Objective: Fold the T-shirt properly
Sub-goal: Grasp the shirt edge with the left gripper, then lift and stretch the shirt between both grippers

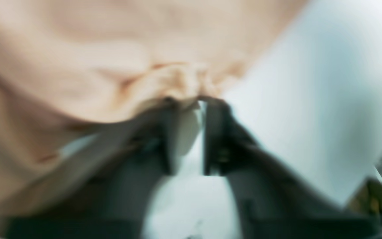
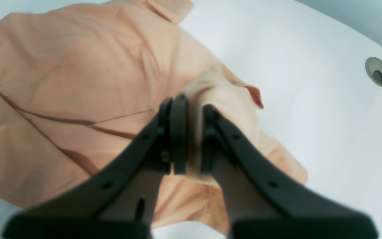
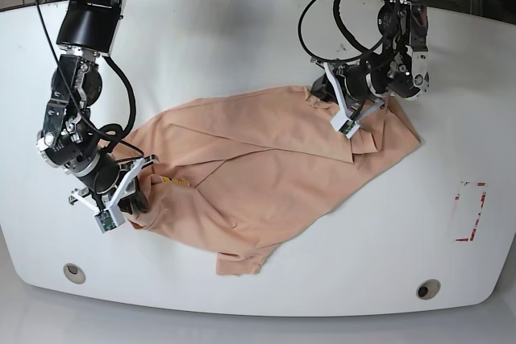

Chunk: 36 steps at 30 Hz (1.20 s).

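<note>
T-shirt (image 3: 258, 175): soft, light, floppy, likely sags and creases if lifted. Both grippers, left gripper (image 1: 199, 99) and right gripper (image 2: 192, 109), clenched on bunched cloth; better held at hem or shoulder edges.

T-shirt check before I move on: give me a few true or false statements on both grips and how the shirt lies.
1. The right gripper is shut on a bunch of the T-shirt. True.
2. The left gripper hangs open, clear of the cloth. False: its jaws are shut on a pinch of fabric at the shirt's edge.
3. The T-shirt is folded into a neat rectangle. False: it lies spread and creased across the white table.
4. In the base view the two arms hold opposite ends of the shirt. True.
5. The shirt covers the red marking on the table. False: the marking lies bare, apart from the shirt.
</note>
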Motion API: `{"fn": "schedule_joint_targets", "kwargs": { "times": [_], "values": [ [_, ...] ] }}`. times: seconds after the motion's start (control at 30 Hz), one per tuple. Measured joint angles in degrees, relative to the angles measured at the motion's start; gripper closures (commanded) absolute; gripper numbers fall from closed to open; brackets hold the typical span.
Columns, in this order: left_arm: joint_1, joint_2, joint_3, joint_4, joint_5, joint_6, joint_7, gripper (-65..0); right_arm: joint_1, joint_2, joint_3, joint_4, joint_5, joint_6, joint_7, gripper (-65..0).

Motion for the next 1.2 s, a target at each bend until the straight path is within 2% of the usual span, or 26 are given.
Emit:
{"fn": "schedule_joint_targets", "kwargs": {
  "times": [0.1, 0.33, 0.67, 0.73, 0.9, 1.07, 1.2],
  "values": [
    [0.3, 0.6, 0.0, 0.0, 1.6, 2.4, -2.7, 0.0, 0.0, 0.1, 0.0, 0.0, 0.0, 0.0, 0.0, -6.5],
    [0.7, 0.8, -0.2, 1.4, 2.9, 2.8, -2.9, 0.0, 0.0, 0.1, 0.0, 0.0, 0.0, 0.0, 0.0, -6.5],
    [3.3, 0.5, -5.2, 16.8, 3.2, 2.9, -2.1, 0.0, -2.6, 0.0, 0.1, 5.7, 0.0, 0.0, 0.0, -6.5],
    [3.5, 0.5, -6.1, 18.8, 2.8, 1.6, -2.4, 0.0, -3.4, 0.0, 0.1, 6.8, 0.1, 0.0, 0.0, -6.5],
    [2.4, -0.4, -10.2, 18.8, 2.3, -4.5, -2.5, 0.0, -5.3, -0.2, 2.4, 8.4, 0.2, 0.0, -0.1, -6.5],
    [-0.5, -1.3, -15.9, 19.7, 3.6, -6.9, -0.5, 0.0, -5.9, -0.1, 3.0, 8.5, -0.1, 0.0, -0.6, -6.5],
    [-2.7, -1.1, -17.4, 20.6, 3.3, -9.0, 2.5, 0.0, -5.9, -0.2, 2.9, 8.6, 0.1, 0.0, -0.5, -6.5]
  ]
}}
